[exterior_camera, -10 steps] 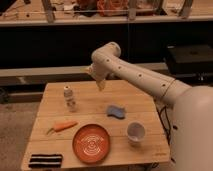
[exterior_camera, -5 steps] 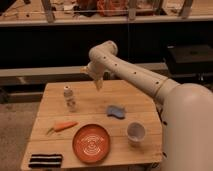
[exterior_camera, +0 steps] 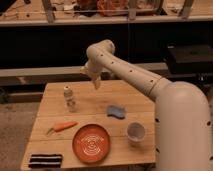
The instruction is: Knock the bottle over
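Observation:
The small clear bottle (exterior_camera: pixel 69 98) with a white cap stands upright on the left part of the wooden table (exterior_camera: pixel 95 99). My gripper (exterior_camera: pixel 95 83) hangs from the white arm above the table's far middle, to the right of the bottle and higher than its cap. It is apart from the bottle.
An orange carrot (exterior_camera: pixel 62 127) lies in front of the bottle. An orange plate (exterior_camera: pixel 92 143) sits at the front middle, a white cup (exterior_camera: pixel 135 133) at the front right, a blue cloth (exterior_camera: pixel 117 111) mid-right, and a black striped object (exterior_camera: pixel 45 160) at the front left corner. Dark shelving stands behind the table.
The arm has swung left and the gripper has moved left, closer to the bottle. The bottle still stands in the same place.

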`<action>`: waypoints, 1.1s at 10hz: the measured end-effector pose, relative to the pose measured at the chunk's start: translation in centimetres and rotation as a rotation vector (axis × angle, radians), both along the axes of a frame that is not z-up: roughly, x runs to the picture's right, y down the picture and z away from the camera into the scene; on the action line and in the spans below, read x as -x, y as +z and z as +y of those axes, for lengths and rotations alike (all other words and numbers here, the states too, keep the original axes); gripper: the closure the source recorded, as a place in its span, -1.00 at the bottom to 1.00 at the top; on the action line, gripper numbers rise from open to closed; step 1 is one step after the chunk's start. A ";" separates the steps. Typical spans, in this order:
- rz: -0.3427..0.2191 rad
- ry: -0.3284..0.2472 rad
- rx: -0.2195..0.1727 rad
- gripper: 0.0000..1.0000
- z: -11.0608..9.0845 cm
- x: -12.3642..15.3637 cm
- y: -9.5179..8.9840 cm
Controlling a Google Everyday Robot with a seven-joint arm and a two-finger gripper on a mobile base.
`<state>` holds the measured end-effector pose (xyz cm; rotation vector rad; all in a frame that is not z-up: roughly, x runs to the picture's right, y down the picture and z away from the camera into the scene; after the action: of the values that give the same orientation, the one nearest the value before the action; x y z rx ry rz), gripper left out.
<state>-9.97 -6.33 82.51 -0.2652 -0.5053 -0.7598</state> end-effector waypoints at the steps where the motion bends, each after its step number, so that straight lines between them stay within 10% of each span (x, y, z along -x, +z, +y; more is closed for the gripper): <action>1: -0.009 -0.012 0.005 -0.56 0.0 0.7 0.1; 5: -0.055 -0.067 0.021 0.25 0.3 3.5 0.3; 11: -0.098 -0.123 0.039 0.93 0.8 6.9 -0.1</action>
<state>-16.88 -5.53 82.40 -0.2986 -0.6005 -0.8868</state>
